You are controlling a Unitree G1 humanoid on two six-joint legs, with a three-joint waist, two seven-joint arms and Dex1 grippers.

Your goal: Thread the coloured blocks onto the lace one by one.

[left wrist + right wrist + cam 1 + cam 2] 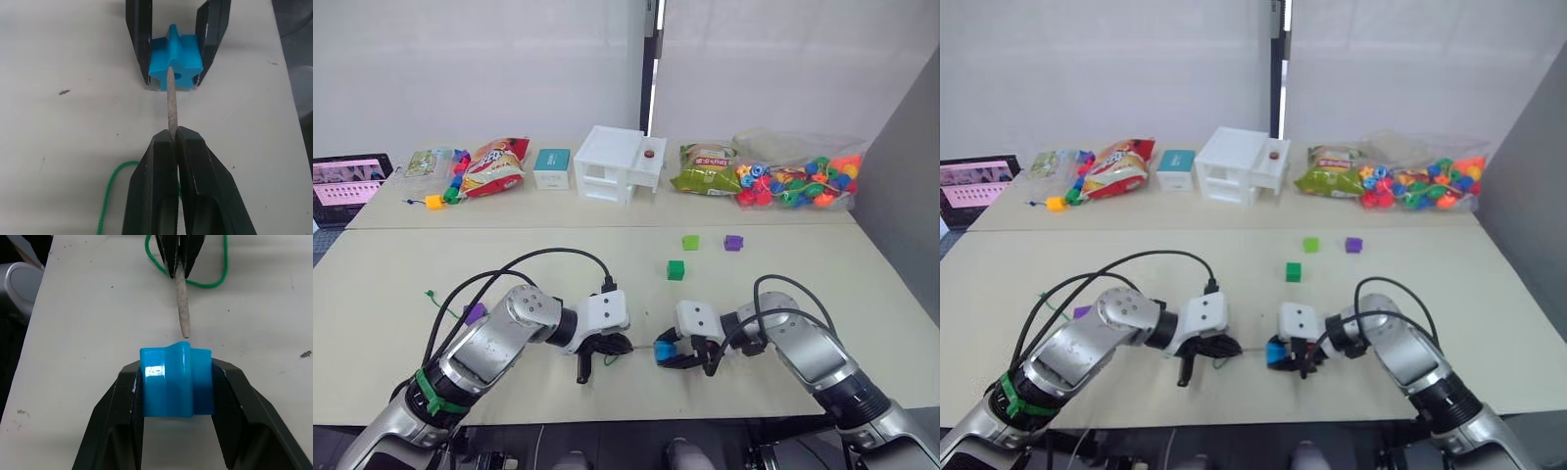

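**Observer:** What have I got in each hand right now?

**Operator:** My left pincer (176, 139) is clenched on the stiff grey tip (171, 105) of the lace (205, 281); the green cord trails back from it across the counter (509, 255). My right pincer (177, 382) is grasping the blue block (177, 382), squeezed by its flanks between the two fingers, low over the near edge of the counter between my arms.

**Observer:** And how does the tip lie against the block?

**Operator:** That is the whole question. The tip's long axis points straight from the left pincer toward the right one, and the block faces it. In the left wrist view the tip end sits just beside the block's bore, a shade to one side of it. In the right wrist view there is a small gap between the tip end and the block's face, so I judge it not yet entered.

**Observer:** So what does the next move need?

**Operator:** I think a slight sideways correction to centre the tip on the hole, then a push along its own axis.

**Observer:** The other blocks?

**Operator:** Light green (690, 242), purple (733, 242) and dark green (675, 269) wait farther out on the counter, nearer my right arm; another purple block (475, 313) lies by my left arm.
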